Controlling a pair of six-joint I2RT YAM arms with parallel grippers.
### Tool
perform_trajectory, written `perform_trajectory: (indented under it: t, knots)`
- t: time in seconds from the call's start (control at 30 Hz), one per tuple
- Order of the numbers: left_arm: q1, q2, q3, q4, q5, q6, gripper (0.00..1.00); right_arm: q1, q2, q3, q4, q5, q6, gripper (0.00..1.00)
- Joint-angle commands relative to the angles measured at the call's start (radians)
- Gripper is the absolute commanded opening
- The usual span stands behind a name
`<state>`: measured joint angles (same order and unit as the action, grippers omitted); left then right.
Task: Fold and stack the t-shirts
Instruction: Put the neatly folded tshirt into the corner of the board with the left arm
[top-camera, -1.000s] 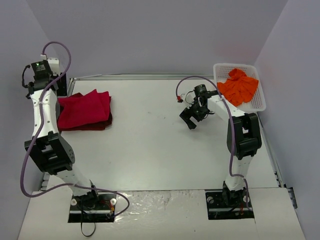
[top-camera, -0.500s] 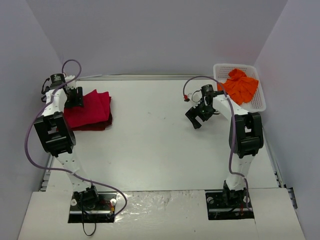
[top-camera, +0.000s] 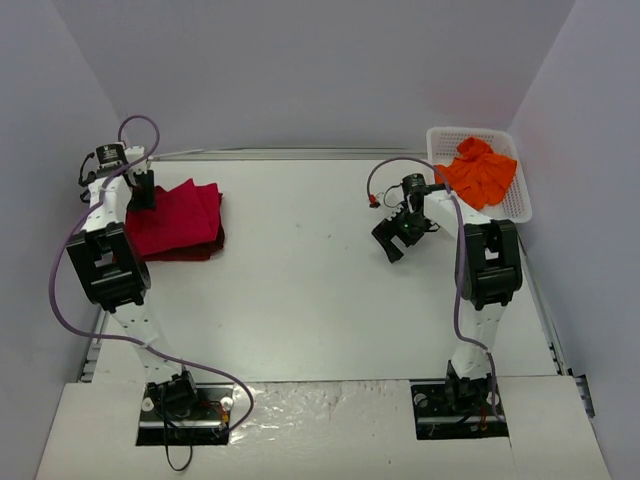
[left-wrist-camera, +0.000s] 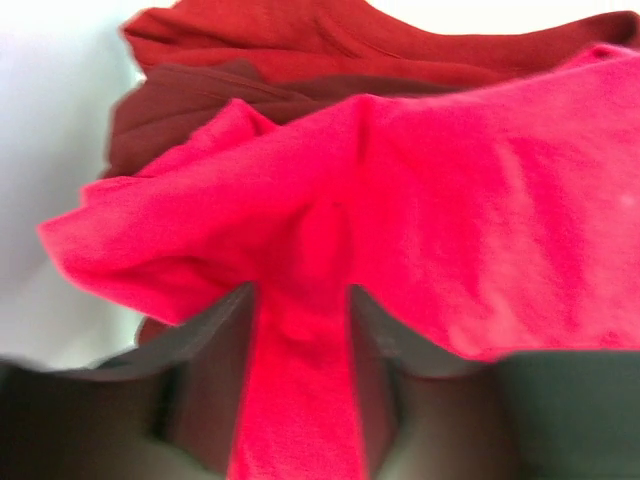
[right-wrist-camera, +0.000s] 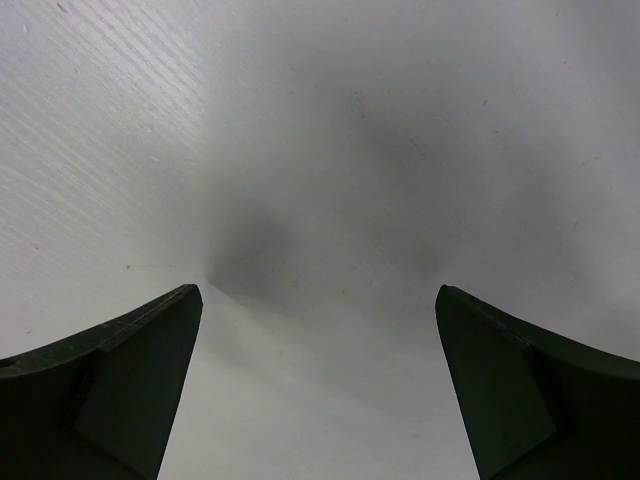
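Note:
A folded bright red t-shirt (top-camera: 178, 215) lies on a dark maroon t-shirt (top-camera: 195, 251) at the table's back left. My left gripper (top-camera: 140, 194) is at the stack's back left edge. In the left wrist view a fold of the red t-shirt (left-wrist-camera: 300, 330) fills the gap between the fingers (left-wrist-camera: 212, 385) of the left gripper (left-wrist-camera: 300, 400), touching both, and the maroon t-shirt (left-wrist-camera: 190, 100) shows behind. An orange t-shirt (top-camera: 478, 172) lies crumpled in the white basket (top-camera: 521, 207). My right gripper (top-camera: 392, 238) hovers open over bare table (right-wrist-camera: 320, 200), with nothing between the tips of the right gripper (right-wrist-camera: 318, 390).
The white lattice basket stands at the back right corner, beside the right arm's elbow. Grey walls close in the table on three sides. Purple cables loop off both arms.
The left arm has swung down from a raised pose onto the back left edge of the red t-shirt, and its jaws have narrowed on the cloth. The right gripper drifted slightly right.

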<state>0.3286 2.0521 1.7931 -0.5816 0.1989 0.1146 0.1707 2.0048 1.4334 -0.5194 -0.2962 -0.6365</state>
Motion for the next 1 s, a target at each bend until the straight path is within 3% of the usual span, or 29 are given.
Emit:
perform_trajectory:
  t: [0.0,0.07,0.97]
  knots:
    - [0.016,-0.021,-0.008,0.049,-0.05,0.022,0.35,-0.002,0.011,-0.005,-0.036,-0.003,-0.008,1.0]
    - [0.023,-0.024,-0.012,0.058,-0.052,0.019,0.24,-0.002,0.012,-0.007,-0.036,-0.003,-0.008,1.0]
    - [0.078,0.059,-0.02,0.109,-0.214,0.02,0.17,-0.002,0.049,-0.008,-0.037,0.008,-0.008,1.0]
